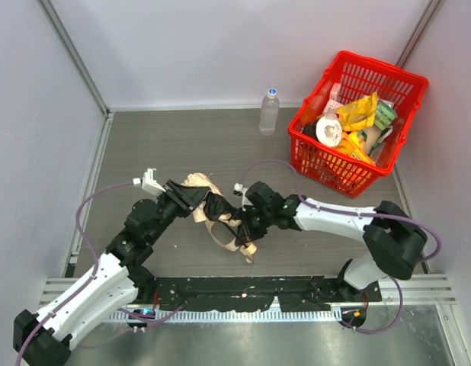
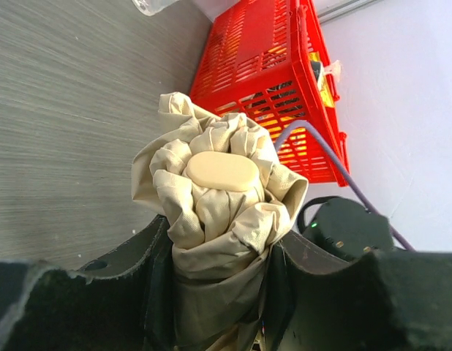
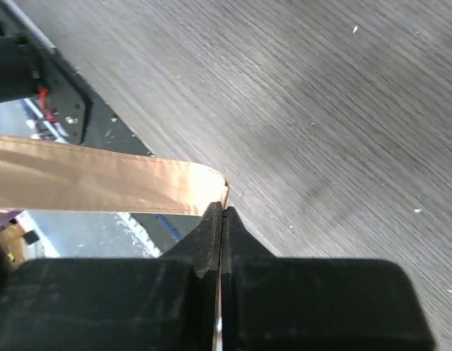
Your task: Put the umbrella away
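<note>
The left pincer [image 1: 188,200] was clenched around the umbrella [image 1: 199,183], its two dark fingers [image 2: 149,252] pressing the crumpled cream fabric from either side. In the left wrist view the bundle [image 2: 219,212] stood up out of the pincer [image 2: 220,259], with a smooth oval beige cap [image 2: 222,170] at its top, ringed by folds of cloth. The bundle was held above the grey tabletop [image 1: 182,145], not lying on it.

Just to the right of the left pincer, dark parts of the umbrella ran toward the right pincer [image 1: 247,227]. A beige strap [image 1: 237,245] hung in a loop below the two pincers. The right pincer was shut tight on that strap. In the right wrist view its jaws [image 3: 222,213] met with no gap, and the flat band [image 3: 102,183] ran from its tip off to the left of the view, above the tabletop [image 3: 321,110].

Farther away, up and to the right of the right pincer, a clear plastic bottle [image 1: 269,112] stood upright on the tabletop. Beyond it, well apart from both pincers, a red basket [image 1: 382,70] sat in the far right corner, holding yellow packets [image 1: 359,110] and other items. The left wrist view showed the same basket [image 2: 262,88] behind the held bundle.
</note>
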Motion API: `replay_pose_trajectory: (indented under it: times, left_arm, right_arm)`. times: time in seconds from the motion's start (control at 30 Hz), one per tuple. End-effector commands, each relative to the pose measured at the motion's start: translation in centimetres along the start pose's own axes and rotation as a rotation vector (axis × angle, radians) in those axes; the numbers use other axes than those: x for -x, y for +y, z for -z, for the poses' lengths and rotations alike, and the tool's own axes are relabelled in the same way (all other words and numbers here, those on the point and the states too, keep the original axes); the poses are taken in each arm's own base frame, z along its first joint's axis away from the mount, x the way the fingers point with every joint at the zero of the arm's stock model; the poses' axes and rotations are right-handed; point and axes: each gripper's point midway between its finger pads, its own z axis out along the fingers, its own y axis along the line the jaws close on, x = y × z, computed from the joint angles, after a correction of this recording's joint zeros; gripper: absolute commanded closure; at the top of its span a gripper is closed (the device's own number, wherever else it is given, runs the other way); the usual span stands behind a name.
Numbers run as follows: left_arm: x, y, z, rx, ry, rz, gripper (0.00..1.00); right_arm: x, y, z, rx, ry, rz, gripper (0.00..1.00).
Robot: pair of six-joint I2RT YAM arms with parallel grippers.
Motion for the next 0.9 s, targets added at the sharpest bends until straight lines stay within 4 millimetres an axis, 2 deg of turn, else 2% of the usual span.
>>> replay_pose_trajectory:
  times: [0.0,0.03,0.13,0.2,0.3,0.4,0.47,0.53,0.7,0.73,0.8,0.87]
  left_arm:
    - [3.2,-3.0,1.0,-0.063,-0.113,-0.028,1.0]
    - [2.9,-1.9,1.2,-0.012,-0.101,-0.033,1.0]
    - [2.5,0.3,1.9,0.1,-0.078,-0.035,1.0]
    - [1.6,0.8,2.1,0.122,-0.033,-0.026,1.0]
    - [0.0,0.9,1.9,0.116,0.046,0.01,1.0]
    - [-0.8,2.0,2.0,0.164,0.084,0.009,1.0]
    - [-1.0,2.8,2.1,0.186,0.08,-0.002,1.0]
    - [-1.4,3.1,1.9,0.172,0.081,0.018,1.0]
    - [-3.0,3.0,0.4,0.104,0.12,0.122,1.0]
    - [-3.6,2.9,0.1,0.089,0.147,0.141,1.0]
    - [-4.3,2.1,-0.4,0.037,0.178,0.173,1.0]
    - [-3.9,0.5,-0.7,-0.053,0.164,0.192,1.0]
  right_arm:
    - [1.2,-0.3,2.8,0.097,-0.053,-0.039,0.99]
    - [1.1,-2.0,3.0,0.046,-0.05,-0.046,0.99]
    - [2.8,-5.0,3.9,-0.063,-0.099,-0.044,0.99]
    - [3.9,-5.9,3.8,-0.126,-0.108,-0.019,0.99]
    - [7.0,-7.3,2.9,-0.22,-0.154,0.017,0.99]
    - [9.9,-7.6,2.6,-0.27,-0.194,0.047,0.99]
    - [11.6,-7.4,2.3,-0.28,-0.213,0.068,0.99]
    - [14.3,-6.3,2.2,-0.272,-0.269,0.101,0.99]
    - [17.1,-4.7,0.2,-0.215,-0.313,0.127,0.99]
    - [17.8,-3.4,-0.1,-0.172,-0.319,0.15,0.99]
    - [17.8,-1.3,-1.2,-0.125,-0.302,0.188,0.99]
    - [16.9,0.5,-2.2,-0.061,-0.254,0.214,0.99]
